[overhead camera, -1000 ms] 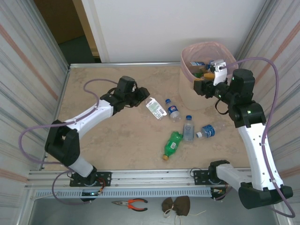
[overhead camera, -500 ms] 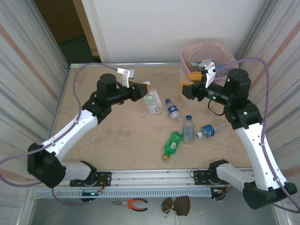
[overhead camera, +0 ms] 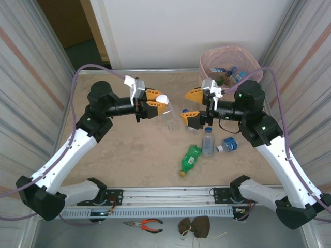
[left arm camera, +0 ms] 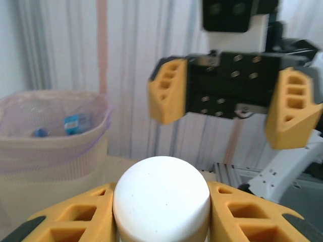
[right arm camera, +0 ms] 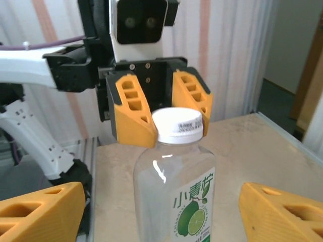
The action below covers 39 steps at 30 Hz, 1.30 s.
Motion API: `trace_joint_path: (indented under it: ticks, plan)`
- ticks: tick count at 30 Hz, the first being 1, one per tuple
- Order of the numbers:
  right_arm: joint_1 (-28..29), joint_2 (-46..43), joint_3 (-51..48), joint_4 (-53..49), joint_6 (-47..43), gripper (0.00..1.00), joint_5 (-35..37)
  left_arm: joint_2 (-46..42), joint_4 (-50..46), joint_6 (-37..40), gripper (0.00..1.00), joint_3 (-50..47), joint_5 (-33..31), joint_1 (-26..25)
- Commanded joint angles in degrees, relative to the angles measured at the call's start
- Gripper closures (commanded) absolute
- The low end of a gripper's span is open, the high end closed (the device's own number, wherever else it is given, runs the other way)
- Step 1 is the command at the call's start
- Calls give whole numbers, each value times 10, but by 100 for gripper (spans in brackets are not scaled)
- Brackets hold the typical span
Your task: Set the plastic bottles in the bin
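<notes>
My left gripper (overhead camera: 158, 100) is shut on the white cap of a clear bottle (overhead camera: 171, 117) with a lime label, held in the air over the table's middle. The cap (left arm camera: 161, 194) sits tight between my left fingers (left arm camera: 75, 222). My right gripper (overhead camera: 187, 106) faces it from the right, wide open, and touches nothing. In the right wrist view the bottle (right arm camera: 174, 196) hangs just in front of the right gripper (right arm camera: 162, 204). The bin (overhead camera: 207, 90) with its pink liner stands at the far right and holds several bottles. Several more bottles lie on the table, among them a green one (overhead camera: 190, 156) and a blue-capped one (overhead camera: 208, 142).
Corrugated walls close in both sides of the table (overhead camera: 119, 150). A metal rail (overhead camera: 165, 194) runs along the near edge. Pliers (overhead camera: 147, 223) lie below that rail, off the table. The bin (left arm camera: 50, 136) is left of the opposing gripper in the left wrist view.
The left arm has lifted the lime-label bottle off the table. The right gripper has come away from the bin toward the bottle and opened wide.
</notes>
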Motion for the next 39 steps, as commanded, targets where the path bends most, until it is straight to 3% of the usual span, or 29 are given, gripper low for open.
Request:
trace_joint_path:
  ticks: [1, 7, 11, 16, 22, 24, 29, 30, 39]
  plan:
    - [20, -10, -11, 16, -27, 17, -48, -26, 57, 19, 81, 24, 84, -2]
    - [61, 10, -4, 3, -49, 12, -62, -27, 46, 44, 81, 63, 135, -35]
    - [84, 33, 12, -32, -73, 13, -90, -26, -7, 77, 81, 88, 104, -52]
    - [101, 43, 21, -48, -80, 22, -80, -26, -2, 77, 81, 89, 97, -52]
    - [103, 49, 28, -40, -58, 40, -85, -25, 2, 76, 77, 84, 87, -52]
    - [103, 51, 30, -40, -55, 43, -87, -27, 0, 76, 72, 83, 78, -53]
    - [102, 47, 36, -45, -54, 44, -64, -47, -3, 82, 37, 69, 34, -52]
    - [102, 46, 37, -46, -54, 43, -55, -53, -3, 83, 34, 65, 22, -53]
    - [47, 51, 68, -45, 1, 43, 43, -99, -16, 90, 25, 31, -74, -52]
